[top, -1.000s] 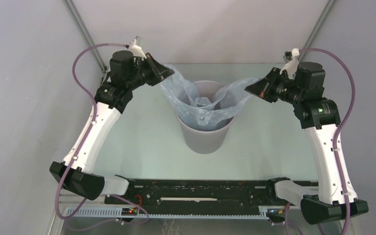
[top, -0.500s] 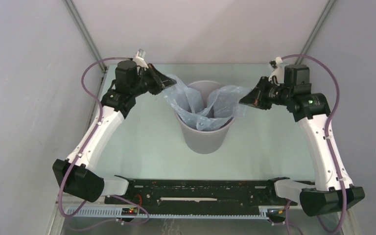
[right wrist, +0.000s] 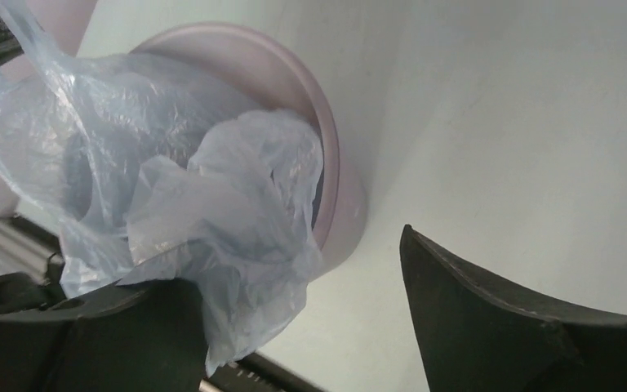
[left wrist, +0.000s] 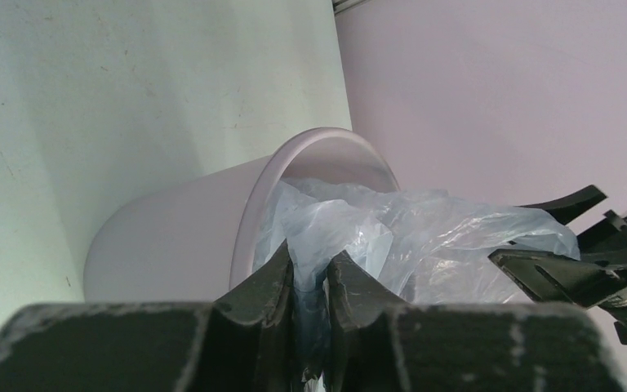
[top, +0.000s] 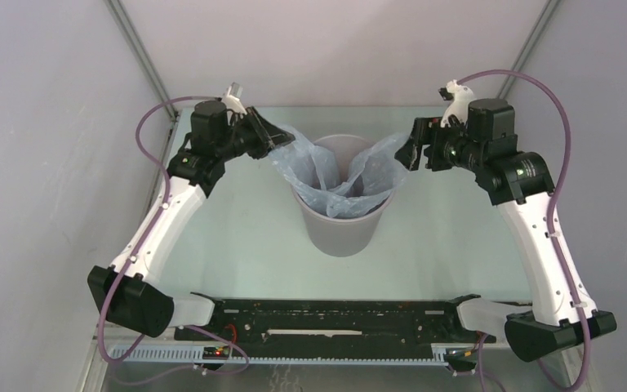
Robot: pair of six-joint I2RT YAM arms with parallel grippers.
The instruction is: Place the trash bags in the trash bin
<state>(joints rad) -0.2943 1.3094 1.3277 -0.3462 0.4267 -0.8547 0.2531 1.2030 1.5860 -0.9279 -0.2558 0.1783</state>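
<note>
Pretty sure we're at the let-go step. The trash bag (top: 349,175) is mostly down in the trash bin (top: 341,233): middle sunk inside, w/ two flaps up over the rim, one left and one right.

Left fingers (left wrist: 271,286) are almost together, just a thin slot, and the bag film sits in that slot, so imo that side has hold of the left flap. How tight, can't tell. Right fingers (right wrist: 490,302) are spread wide w/ just loose bag film hanging between them. The right flap just droops over the rim and brushes the inner finger on that side, not pinched.

Next move, my guess: left lets go too, then both flaps get poked down past the rim so nothing hangs outside. That film is thin and crinkly, prob springs back up, so push from above toward the bin's centre, not sideways. The bin looks light and a shove on the rim could tip or slide it.

Room-wise: bin stands about mid tabletop (top: 237,220), bare surface on both sides and in front of it. Both sets of fingers sit just outside the rim, left one at the back-left, right one at the right. The side walls (top: 49,163) are near the arms' elbows, so going up and inward is the free direction; swinging outward isn't.
</note>
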